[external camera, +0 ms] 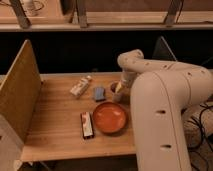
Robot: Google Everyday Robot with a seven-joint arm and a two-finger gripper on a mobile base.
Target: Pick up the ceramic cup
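The ceramic cup (115, 93) is a small greyish-beige cylinder standing on the wooden table (60, 125), just behind the orange-red bowl (110, 117). My gripper (120, 88) comes down from the white arm (150, 70) and sits at the cup's right side and rim, partly covering it. The arm's large white body fills the right of the camera view and hides the table's right end.
A blue sponge-like block (99, 93) lies just left of the cup. A white packet (80, 86) lies farther left. A red and dark snack bar (87, 125) lies left of the bowl. A tall wooden divider (20, 90) stands along the table's left side.
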